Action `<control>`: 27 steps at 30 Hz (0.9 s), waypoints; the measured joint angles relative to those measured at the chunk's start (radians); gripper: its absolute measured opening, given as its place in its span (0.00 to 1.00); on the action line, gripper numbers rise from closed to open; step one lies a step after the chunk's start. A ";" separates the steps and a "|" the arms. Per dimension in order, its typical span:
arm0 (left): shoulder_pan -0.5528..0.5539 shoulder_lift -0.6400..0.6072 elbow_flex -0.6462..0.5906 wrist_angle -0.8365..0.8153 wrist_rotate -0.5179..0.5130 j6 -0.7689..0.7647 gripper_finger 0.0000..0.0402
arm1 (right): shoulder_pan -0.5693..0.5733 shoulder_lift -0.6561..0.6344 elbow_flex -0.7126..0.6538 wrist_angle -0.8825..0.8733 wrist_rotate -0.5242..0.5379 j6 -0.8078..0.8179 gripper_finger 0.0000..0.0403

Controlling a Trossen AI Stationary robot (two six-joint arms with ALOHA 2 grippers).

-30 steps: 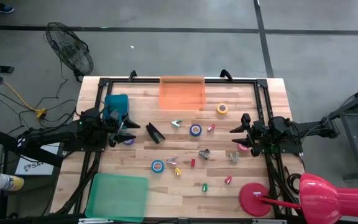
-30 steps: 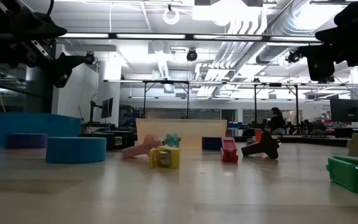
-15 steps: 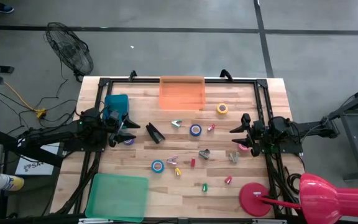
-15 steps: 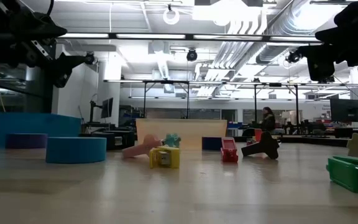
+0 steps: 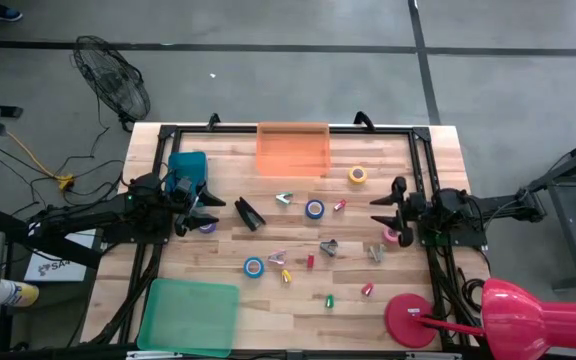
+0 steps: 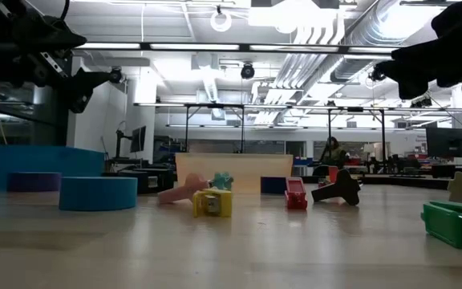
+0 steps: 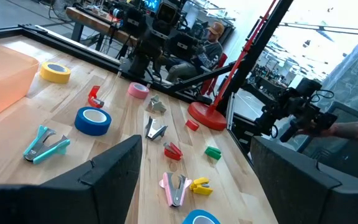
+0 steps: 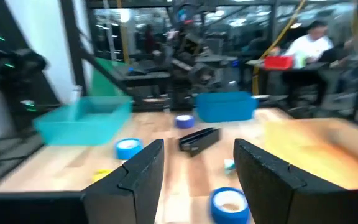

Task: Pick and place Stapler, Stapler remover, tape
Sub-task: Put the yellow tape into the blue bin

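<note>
Wood: pale plank table [image 5: 268, 300], with the small pieces scattered over its middle
Nearest things: green tray [image 5: 188, 316] at the near left corner, red lamp base [image 5: 409, 320] at the near right; between them a green piece [image 5: 329, 300] and a red piece [image 5: 367, 289]
Middle ground: blue tape [image 5: 254, 267] beside a pink staple remover [image 5: 277, 258], a grey remover [image 5: 329, 247], a second blue tape [image 5: 314, 209] and the teal remover [image 5: 284, 198]
Stapler [image 5: 248, 213]: black, lying flat left of centre, close to the left gripper and well apart from the right arm
Left gripper [image 5: 200, 212]: fingers spread wide and empty, hovering at the table's left edge near a purple tape [image 5: 207, 227] (the stapler lies just beyond its tips)
Right gripper [image 5: 388, 216]: fingers apart, holding nothing, raised at the right edge just beside the pink tape [image 5: 392, 236]
Far side: blue bin [image 5: 187, 170], orange bin [image 5: 292, 149], yellow tape [image 5: 357, 175]
Step in hand: I judge this the approach before a first pick; nothing is gripped, and no task piece seems to lie in any bin, though the bin floors are hard to read
Next move: likely the left arm must reach on to the stapler, turn its fingers across the slim body, drop low and close
</note>
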 joint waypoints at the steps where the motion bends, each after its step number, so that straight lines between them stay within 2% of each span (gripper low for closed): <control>1: 0.000 0.000 0.000 0.000 0.000 0.000 0.74 | 0.000 0.000 0.000 0.002 0.014 -0.020 0.46; 8: 0.000 0.000 0.000 0.000 0.000 0.000 0.74 | 0.000 0.000 0.000 0.009 0.084 -0.115 0.46; 14: 0.000 0.000 0.000 0.000 0.000 0.000 0.74 | 0.000 0.000 0.000 0.019 0.147 -0.120 0.46; 19: 0.000 0.000 0.000 0.000 0.000 0.000 0.74 | 0.000 0.000 0.000 0.035 0.160 -0.004 0.46; 24: 0.000 0.000 0.000 0.000 0.000 0.000 0.74 | 0.000 0.000 0.000 0.049 0.175 0.047 0.46; 27: 0.000 0.000 0.000 0.000 0.000 0.000 0.74 | 0.000 0.000 0.000 0.044 0.267 0.148 0.46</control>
